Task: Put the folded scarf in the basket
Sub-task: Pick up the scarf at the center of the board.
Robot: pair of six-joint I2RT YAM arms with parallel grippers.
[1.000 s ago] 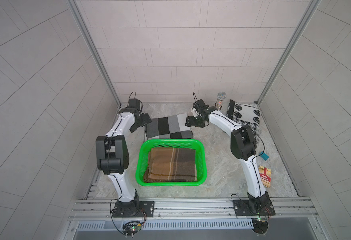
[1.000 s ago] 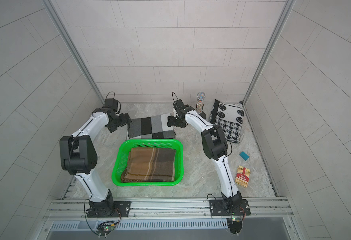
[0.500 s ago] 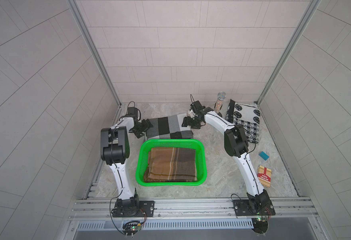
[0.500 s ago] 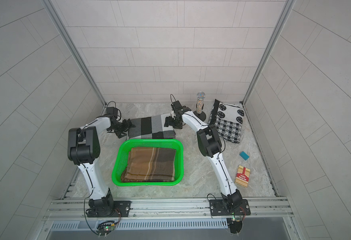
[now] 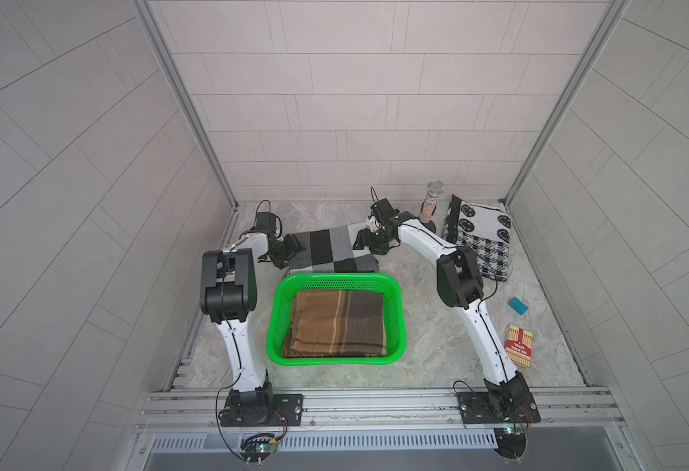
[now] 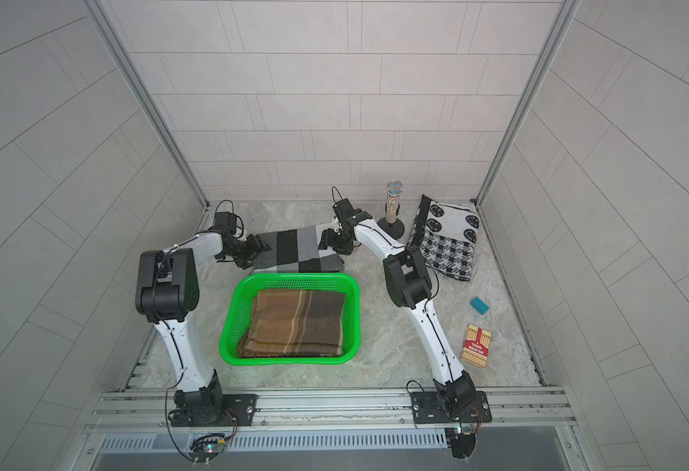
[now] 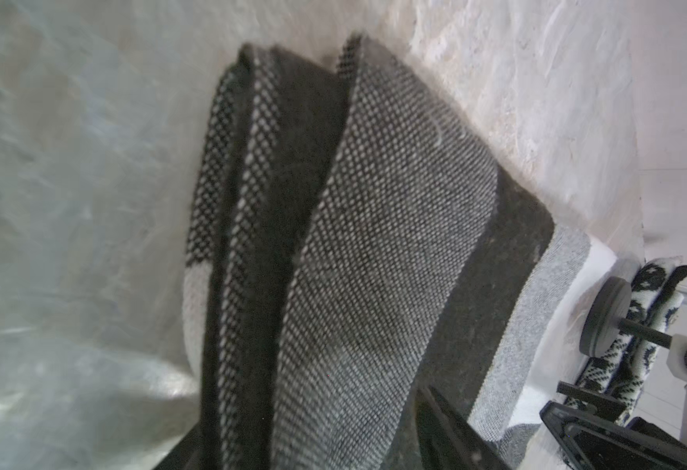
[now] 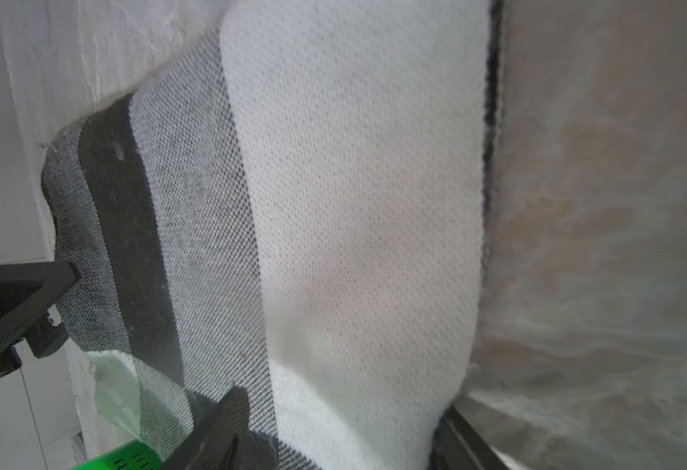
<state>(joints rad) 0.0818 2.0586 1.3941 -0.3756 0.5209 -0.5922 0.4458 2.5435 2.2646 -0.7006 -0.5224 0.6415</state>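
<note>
A: What is the biggest thing here?

B: The marble tabletop (image 5: 428, 346). It fills the lower middle of both top views. At its centre stands the green basket (image 5: 336, 280), and a folded brown scarf (image 5: 336, 322) lies flat inside it.

A: And the scarf for the task?

B: The grey scarf (image 5: 330, 250), with black and white blocks, lies folded on the tabletop just above the basket in the frame. It is outside the basket, close to its upper rim. To the right of it lies a black-and-white patterned cloth (image 5: 479, 240).

A: How are the tools?

B: The left tool (image 5: 293, 250) is at the left edge of the grey scarf, and the right tool (image 5: 365, 244) is at its right edge. In each wrist view the cloth passes between the jaws, with one finger (image 7: 447, 431) and one finger (image 8: 223, 423) beside it. Whether they press it, I cannot tell.

A: Any small things?

B: At the right side there are a bead-filled tube (image 5: 432, 202) on a stand, a red card box (image 5: 519, 346) and a blue block (image 5: 518, 306).
</note>
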